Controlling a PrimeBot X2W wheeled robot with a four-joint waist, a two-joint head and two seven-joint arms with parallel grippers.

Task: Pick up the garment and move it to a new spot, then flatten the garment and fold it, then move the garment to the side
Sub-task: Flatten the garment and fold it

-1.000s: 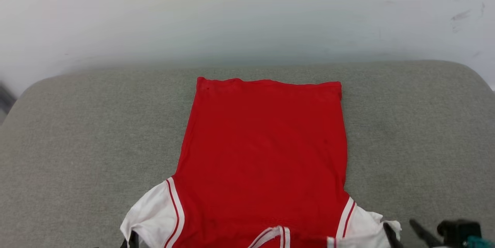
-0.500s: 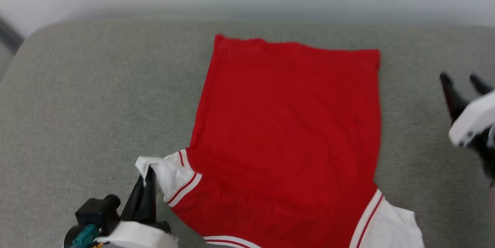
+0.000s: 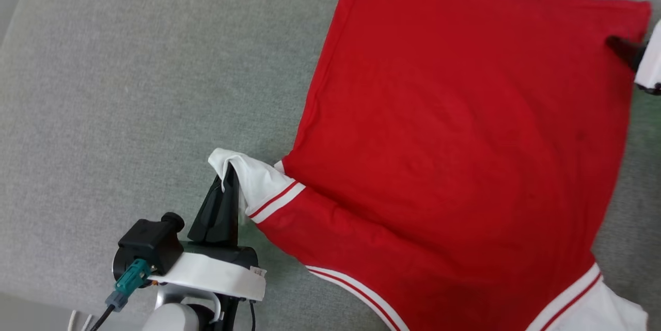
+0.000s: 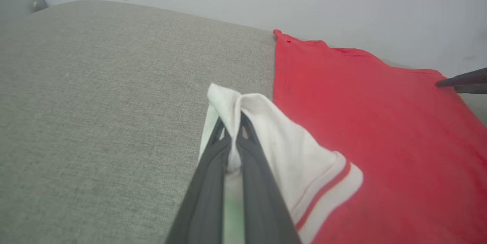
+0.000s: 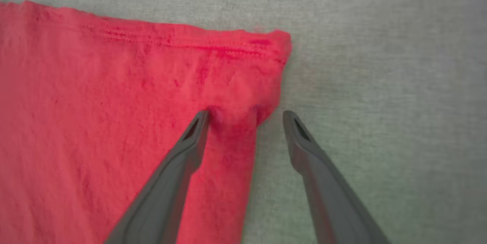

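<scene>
Our left claw (image 4: 229, 124) pinches the garment (image 3: 454, 140) by a sleeve (image 4: 281, 149); the wide-open right claw (image 5: 245, 116) straddling the hem corner (image 5: 274, 46) could maybe snag one layer.

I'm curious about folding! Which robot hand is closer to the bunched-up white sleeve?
Left. The left gripper pinches that white sleeve, shut on it. The right gripper stands open across the garment, straddling its red hem corner.

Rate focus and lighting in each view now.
Head view: sharp, evenly lit, garment edges crisp, no glare. Left wrist view: left gripper soft near the lens, with a green tinge. Right wrist view: soft overall, red washed pinkish around the right gripper.
</scene>
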